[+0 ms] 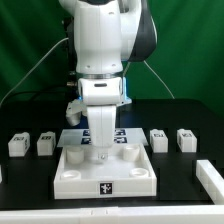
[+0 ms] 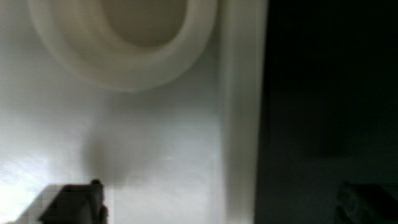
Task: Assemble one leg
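Several legs stand in a row on the black table: two at the exterior view's left [image 1: 17,143] [image 1: 45,143] and two at its right [image 1: 158,139] [image 1: 185,139]. Each is a small white block with a marker tag. My gripper [image 1: 103,148] is down at the far side of the large white square tabletop [image 1: 80,178], away from every leg. In the wrist view the gripper [image 2: 217,208] is open and empty. One finger [image 2: 71,205] is over the white tabletop [image 2: 160,140] and the other is over the dark table. A round corner socket [image 2: 134,40] lies ahead.
The marker board [image 1: 126,134] lies behind the tabletop, partly hidden by the arm. A white part [image 1: 210,178] lies at the exterior view's right front, and another shows at the left edge [image 1: 2,172]. Cables run behind the arm.
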Tool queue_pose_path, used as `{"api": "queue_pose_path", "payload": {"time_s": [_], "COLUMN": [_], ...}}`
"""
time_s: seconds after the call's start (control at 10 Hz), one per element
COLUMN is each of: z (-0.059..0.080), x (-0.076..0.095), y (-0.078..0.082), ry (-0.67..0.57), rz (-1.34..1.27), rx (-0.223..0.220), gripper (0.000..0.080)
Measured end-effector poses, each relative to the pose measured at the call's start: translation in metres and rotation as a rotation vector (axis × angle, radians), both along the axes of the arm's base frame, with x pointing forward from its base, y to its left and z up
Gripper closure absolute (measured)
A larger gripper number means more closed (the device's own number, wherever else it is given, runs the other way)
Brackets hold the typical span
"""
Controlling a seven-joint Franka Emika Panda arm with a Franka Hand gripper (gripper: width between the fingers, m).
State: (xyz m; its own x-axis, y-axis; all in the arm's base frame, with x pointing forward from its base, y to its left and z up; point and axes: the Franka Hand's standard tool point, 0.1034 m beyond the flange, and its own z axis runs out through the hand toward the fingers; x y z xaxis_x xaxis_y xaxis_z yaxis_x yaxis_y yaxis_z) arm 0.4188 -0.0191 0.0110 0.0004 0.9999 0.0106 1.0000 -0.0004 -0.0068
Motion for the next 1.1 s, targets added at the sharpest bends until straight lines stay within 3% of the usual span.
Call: {"api": "queue_pose_path", "payload": {"time_s": [0.1, 0.2, 0.3, 0.4, 0.6, 1.1], "z": [-0.0003, -0.0005, -0.0007, -0.001, -0.0013, -0.0013], "x": [-0.0004, -0.0006, -0.0009, -0.0011, -0.0013, -0.0012], "y": [-0.0001, -0.0002, -0.0002, -0.0001, -0.0001, -0.0002], "ry": [0.001, 0.001, 0.002, 0.003, 0.003, 0.003], "rz": [0.0, -0.001, -0.001, -0.001, -0.001, -0.001], "rx": [0.0, 0.0, 0.0, 0.0, 0.001, 0.001], "gripper": [0.0286, 0.0286, 0.0433, 0.0433, 0.0742, 0.0742]}}
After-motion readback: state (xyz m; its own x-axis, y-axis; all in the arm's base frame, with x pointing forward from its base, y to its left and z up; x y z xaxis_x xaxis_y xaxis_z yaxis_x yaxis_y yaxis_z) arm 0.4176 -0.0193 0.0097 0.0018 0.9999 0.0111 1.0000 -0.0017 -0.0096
